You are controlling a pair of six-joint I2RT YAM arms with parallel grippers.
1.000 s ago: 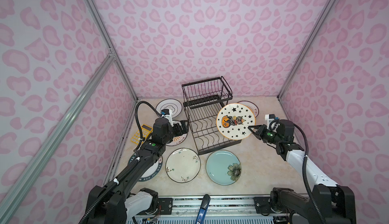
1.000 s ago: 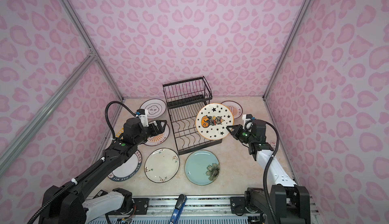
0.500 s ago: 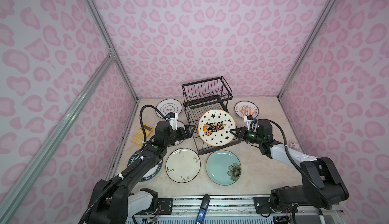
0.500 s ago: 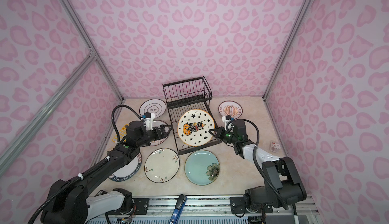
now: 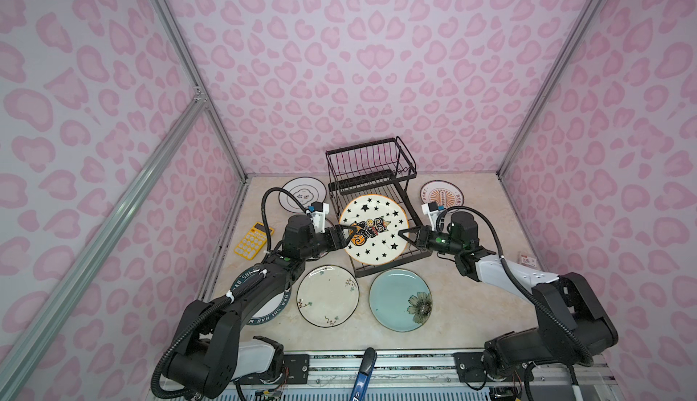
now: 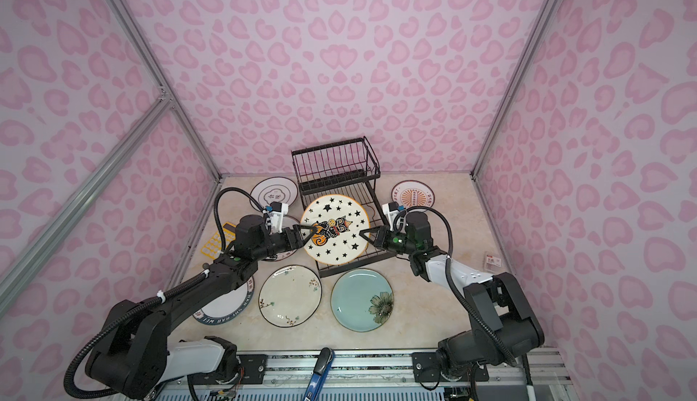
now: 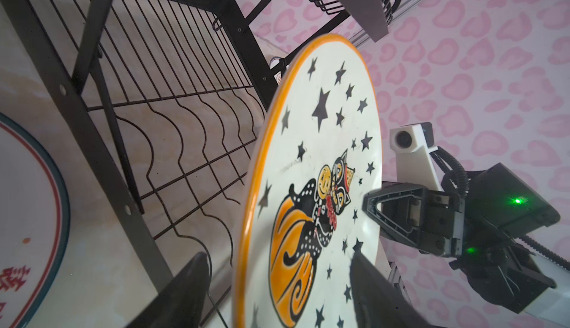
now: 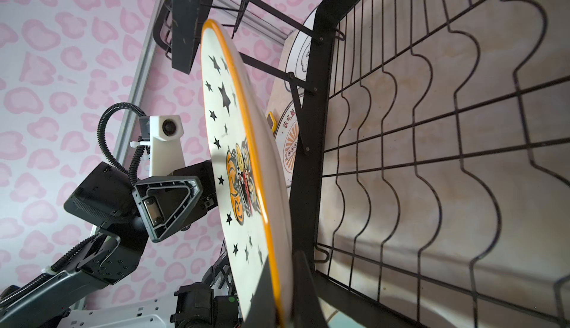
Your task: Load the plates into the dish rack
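Starred plate (image 5: 373, 229) on edge over dish rack (image 5: 371, 161) lower tray, rim pinched in right gripper (image 5: 402, 234); left gripper (image 5: 347, 234) agape astride opp. rim. Prob. stiff, heavy-ish, slick, chippable ceramic; hold by rim.

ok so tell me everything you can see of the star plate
The star plate is round, glossy cream, ceramic by its look, with an orange rim, black stars and a cat-and-pumpkin picture. It hangs tilted on edge over the lower tray of the rack. The right claw pinches its rim; the left claw straddles the opposite edge, open.
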